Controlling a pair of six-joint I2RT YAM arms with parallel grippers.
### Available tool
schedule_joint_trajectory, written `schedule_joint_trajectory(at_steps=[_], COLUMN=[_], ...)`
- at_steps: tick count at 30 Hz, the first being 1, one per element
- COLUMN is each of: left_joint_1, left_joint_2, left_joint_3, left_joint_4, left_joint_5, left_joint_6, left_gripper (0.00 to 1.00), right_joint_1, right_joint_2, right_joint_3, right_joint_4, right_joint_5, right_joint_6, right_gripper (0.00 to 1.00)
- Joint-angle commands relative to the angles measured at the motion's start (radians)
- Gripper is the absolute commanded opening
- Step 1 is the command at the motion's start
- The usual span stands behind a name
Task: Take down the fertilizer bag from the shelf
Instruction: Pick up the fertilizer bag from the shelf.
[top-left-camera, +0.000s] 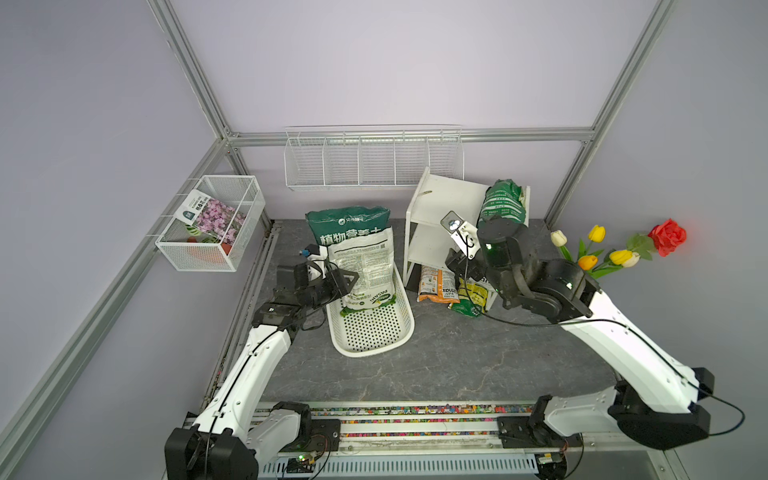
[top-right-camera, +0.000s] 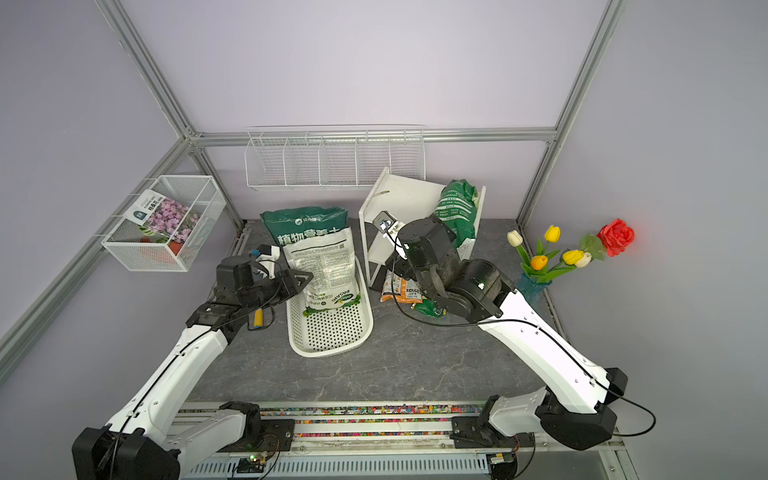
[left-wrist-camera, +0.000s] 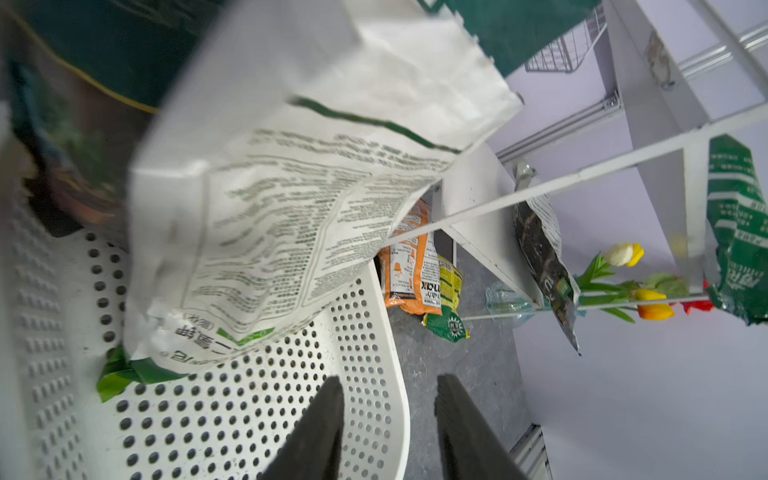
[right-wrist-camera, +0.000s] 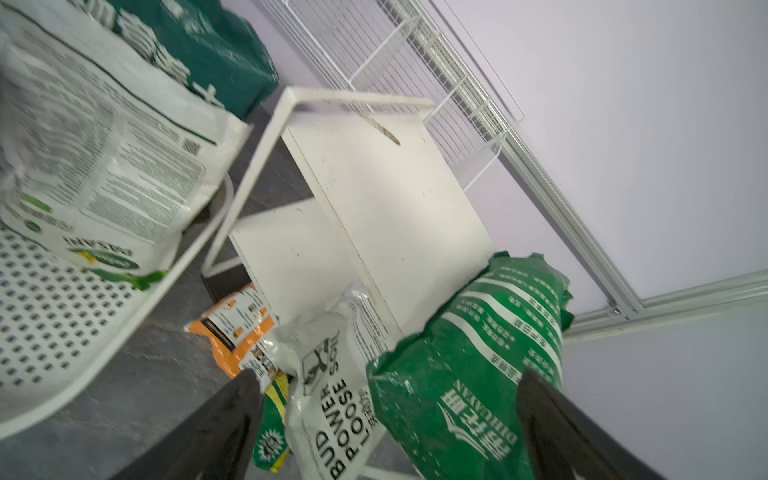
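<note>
Fertilizer bag (top-left-camera: 500, 203) not down yet. It stands on the shelf's (top-left-camera: 446, 195) top board, at the end away from the basket (top-left-camera: 374, 351), up against the frame rail. I'd guess the rail is what keeps it upright.

Right jaws are spread wide at that end of the shelf with nothing pinched. In the right wrist view the bag (right-wrist-camera: 469, 374) sits between them, closer to one jaw. A white soil bag (right-wrist-camera: 332, 395) from the board below also shows in the gap, so closing here may catch both.

Left jaws are apart and empty over the basket beside the shelf, next to the white sack (top-left-camera: 365, 262) leaning in it. It's moving, but clear of the right arm.

The bag is green plastic with white stripes and print. It's plump, crumpled at the top and scuffed with pale specks. Looks soft, so I expect it to sag when lifted.
</note>
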Motion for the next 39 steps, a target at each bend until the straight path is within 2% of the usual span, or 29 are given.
schedule_joint_trajectory(at_steps=[1, 7, 11, 17, 25, 30, 31, 36, 37, 39], left_joint_1=[-0.024, -0.024, -0.024, -0.029, -0.043, -0.043, -0.043, -0.043, -0.043, -0.043], left_joint_2=[0.044, 0.093, 0.138, 0.188, 0.117, 0.102, 0.101, 0.101, 0.102, 0.109], left_joint_3=[0.024, 0.004, 0.032, 0.076, 0.052, 0.034, 0.032, 0.031, 0.032, 0.033], left_joint_4=[0.047, 0.08, 0.065, 0.098, 0.118, 0.102, 0.1, 0.102, 0.102, 0.104], left_joint_5=[0.024, 0.033, 0.049, 0.085, 0.017, 0.008, 0.008, 0.007, 0.007, 0.007], left_joint_6=[-0.02, -0.036, -0.015, -0.071, -0.105, -0.1, -0.099, -0.094, -0.095, -0.094], left_gripper=[0.42, 0.43, 0.43, 0.43, 0.43, 0.43, 0.43, 0.43, 0.43, 0.43], right_joint_1=[-0.002, -0.002, -0.002, -0.027, -0.1, -0.123, -0.125, -0.12, -0.113, -0.088], right_joint_2=[0.02, 0.037, 0.058, 0.069, 0.092, 0.092, 0.097, 0.1, 0.097, 0.094], right_joint_3=[0.03, 0.02, 0.015, -0.03, -0.067, -0.096, -0.094, -0.057, -0.053, -0.053], right_joint_4=[-0.1, -0.138, -0.147, -0.05, 0.051, 0.116, 0.115, 0.065, 0.06, 0.057], right_joint_5=[0.137, 0.236, 0.296, 0.268, 0.174, 0.136, 0.136, 0.107, 0.104, 0.114], right_joint_6=[-0.099, -0.264, -0.326, -0.427, -0.466, -0.473, -0.472, -0.414, -0.407, -0.406], right_gripper=[0.97, 0.96, 0.95, 0.91, 0.78, 0.62, 0.56, 0.04, 0.0, 0.0])
